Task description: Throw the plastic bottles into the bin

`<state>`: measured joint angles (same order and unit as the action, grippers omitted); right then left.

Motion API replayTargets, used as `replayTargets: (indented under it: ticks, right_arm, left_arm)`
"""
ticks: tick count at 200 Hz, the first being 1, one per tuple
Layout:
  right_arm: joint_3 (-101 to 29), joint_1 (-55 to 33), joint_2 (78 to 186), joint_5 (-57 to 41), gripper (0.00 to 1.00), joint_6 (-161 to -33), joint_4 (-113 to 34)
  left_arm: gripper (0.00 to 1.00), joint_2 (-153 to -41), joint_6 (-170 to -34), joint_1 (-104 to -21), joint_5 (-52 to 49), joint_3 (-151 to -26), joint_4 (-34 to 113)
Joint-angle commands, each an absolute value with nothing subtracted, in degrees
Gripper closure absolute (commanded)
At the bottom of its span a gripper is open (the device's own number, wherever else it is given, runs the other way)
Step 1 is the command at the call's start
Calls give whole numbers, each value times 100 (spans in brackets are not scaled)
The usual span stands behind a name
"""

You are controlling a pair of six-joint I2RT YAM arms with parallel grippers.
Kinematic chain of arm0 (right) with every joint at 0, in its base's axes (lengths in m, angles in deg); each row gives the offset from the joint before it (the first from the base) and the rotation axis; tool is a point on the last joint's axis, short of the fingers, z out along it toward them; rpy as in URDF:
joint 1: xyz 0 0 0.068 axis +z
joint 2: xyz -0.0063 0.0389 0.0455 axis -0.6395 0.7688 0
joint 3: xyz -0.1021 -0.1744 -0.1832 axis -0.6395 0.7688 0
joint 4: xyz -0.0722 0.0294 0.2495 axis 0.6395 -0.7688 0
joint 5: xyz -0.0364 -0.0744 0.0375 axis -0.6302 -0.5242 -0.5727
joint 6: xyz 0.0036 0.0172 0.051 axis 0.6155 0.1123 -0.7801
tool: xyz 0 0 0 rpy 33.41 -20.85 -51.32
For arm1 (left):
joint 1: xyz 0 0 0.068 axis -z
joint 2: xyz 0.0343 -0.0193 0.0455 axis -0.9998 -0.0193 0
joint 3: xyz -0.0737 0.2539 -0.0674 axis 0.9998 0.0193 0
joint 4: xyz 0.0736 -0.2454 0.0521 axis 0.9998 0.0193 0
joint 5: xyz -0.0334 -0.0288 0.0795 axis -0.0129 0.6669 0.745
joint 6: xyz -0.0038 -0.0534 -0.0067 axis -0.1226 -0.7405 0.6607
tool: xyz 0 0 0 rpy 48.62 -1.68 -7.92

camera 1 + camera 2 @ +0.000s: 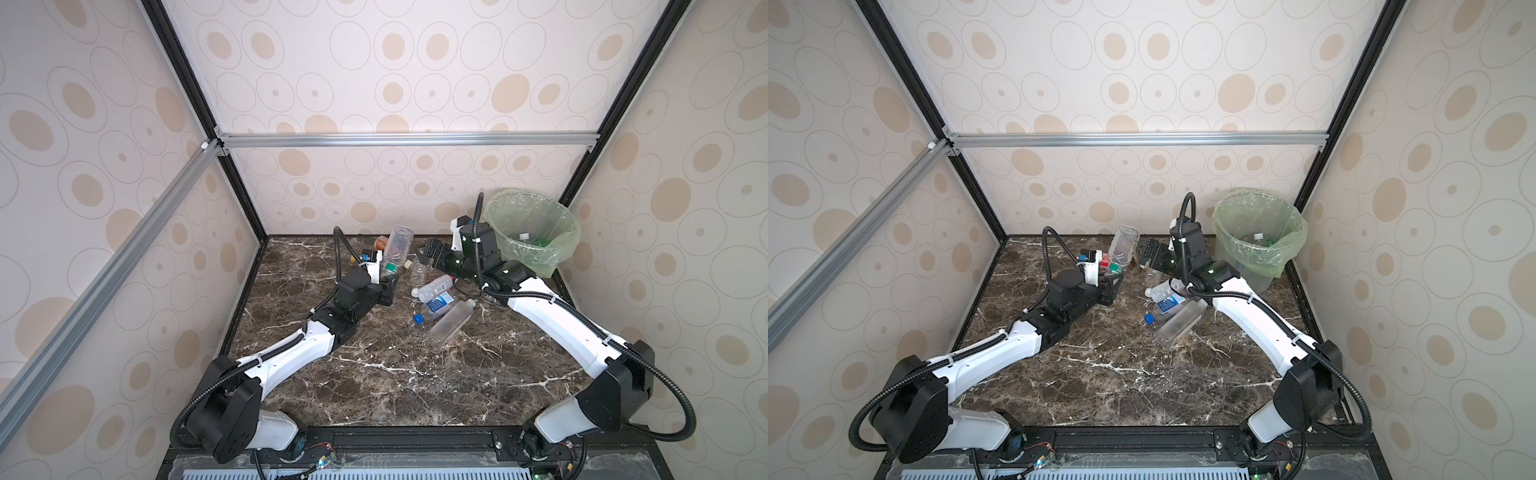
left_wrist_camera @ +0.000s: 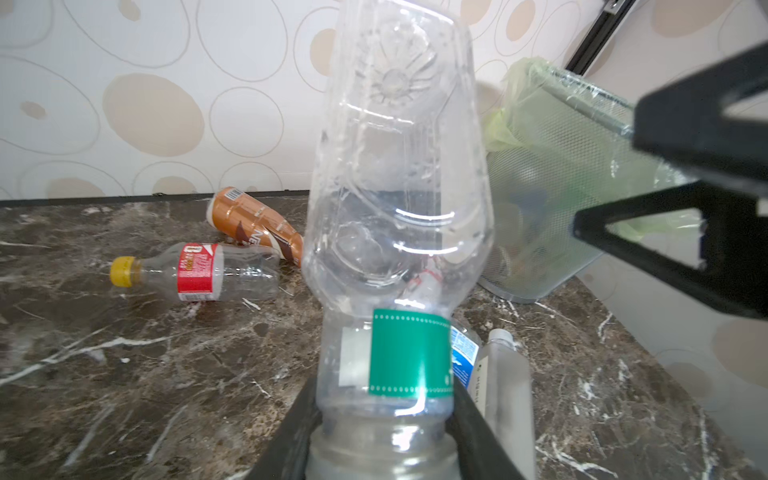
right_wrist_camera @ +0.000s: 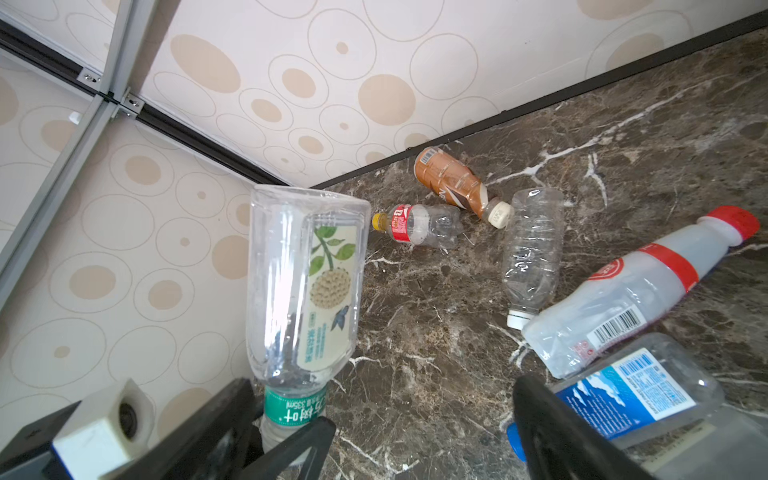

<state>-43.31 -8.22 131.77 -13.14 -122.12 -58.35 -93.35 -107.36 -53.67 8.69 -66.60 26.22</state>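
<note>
Two arms: both reach toward the far end of the dark marble table [image 1: 374, 374].
Left gripper [image 1: 390, 277]: clamped shut on the neck of a green-labelled bottle [image 1: 398, 245] with a clear body. The bottle points base up and is tilted a little.
Right gripper [image 1: 432, 254]: jaws spread wide with nothing between them. It is just beside the green-labelled bottle, on the side nearer the bin.
Bin [image 1: 540, 257]: upright in the far right corner, with a pale green bag folded over its rim. Inside are a white-capped bottle [image 1: 524, 237] and something green that I cannot make out.
Back wall: a brown bottle [image 3: 453, 183] and a red-labelled bottle [image 3: 415, 224] with a yellow cap lie on their sides, close together.
Middle of table: four bottles lie in a loose heap between the arms. They are a crumpled clear bottle [image 3: 532, 249], a cloudy red-capped bottle [image 3: 648, 291], a blue-labelled bottle [image 3: 636, 395] and a frosted bottle [image 1: 451, 324]. The frosted one rests against the blue-labelled one.
</note>
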Motion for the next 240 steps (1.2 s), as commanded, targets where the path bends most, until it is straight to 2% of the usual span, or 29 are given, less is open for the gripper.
replayTargets:
  ticks: [1,27,87,173,212,240]
  right_arm:
    - [-4846,-824,13431,-1063,0,-12277,-6056]
    - [-5231,-821,13789,-988,0,-12443,-6135]
    - [-5837,-816,14418,-685,0,-12707,-6195]
    - [-6204,-775,14920,-953,0,-12706,-6408]
    - [-6226,-775,15124,-890,8,-12776,-6354]
    - [-6235,-776,15193,-867,19,-12765,-6327]
  left_arm:
    - [69,-9283,-10101,-5238,1502,-6972,2723]
    - [69,-9352,-9764,-5067,2015,-7001,2722]
    - [69,-9571,-9288,-4854,2398,-7047,2712]
    - [69,-9715,-9022,-4543,2742,-7006,2423]
    - [69,-9690,-8895,-4397,2843,-6982,2296]
    - [69,-9713,-8866,-4337,2910,-6988,2249]
